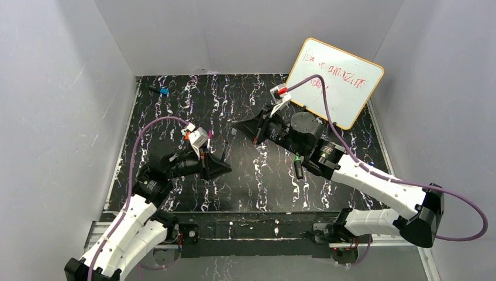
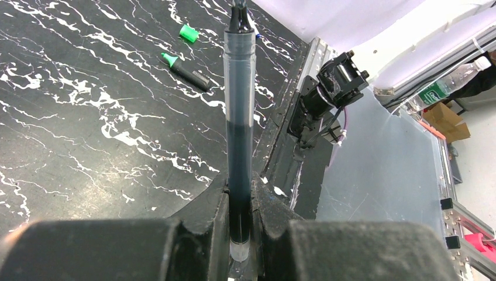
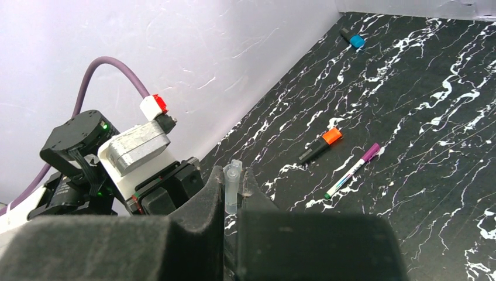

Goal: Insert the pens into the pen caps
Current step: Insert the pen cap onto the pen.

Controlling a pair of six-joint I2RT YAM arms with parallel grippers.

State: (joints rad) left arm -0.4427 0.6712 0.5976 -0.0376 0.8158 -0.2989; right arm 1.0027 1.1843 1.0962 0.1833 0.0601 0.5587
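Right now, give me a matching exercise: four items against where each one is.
1 dark pen
2 clear cap
3 blue cap
4 green marker

A in the right gripper
B far left corner of the table
C in the left gripper
D lying uncapped near the green cap

Pairs: 1-C, 2-A, 3-B, 4-D

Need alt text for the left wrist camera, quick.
The left gripper has its fingers shut on a slim dark pen pointing up towards the camera. Beyond it, on the black marbled table, lie a green-tipped black marker and a loose green cap.
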